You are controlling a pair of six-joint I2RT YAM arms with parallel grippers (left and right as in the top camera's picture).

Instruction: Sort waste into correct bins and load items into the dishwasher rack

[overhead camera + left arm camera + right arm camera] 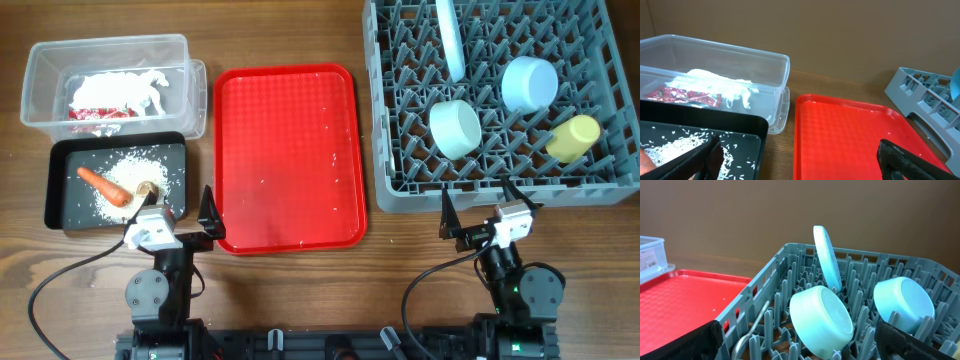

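The grey dishwasher rack (500,195) at the right holds an upright pale plate (450,40), a light blue bowl (528,83), a pale green bowl (456,128), a yellow cup (573,137) and a silver spoon (752,327). A red-and-white wrapper (115,97) lies in the clear tub (40,60). In the black tray (57,190) are a carrot piece (105,185), rice grains (135,168) and a brownish lump (148,188). My left gripper (180,205) is open, empty, above the gap between black tray and red tray. My right gripper (480,200) hangs open and empty at the rack's near wall.
A flat red serving tray (290,150) with a few stray rice grains lies between the bins and the rack. Both arm bases and their cables sit along the table's near edge.
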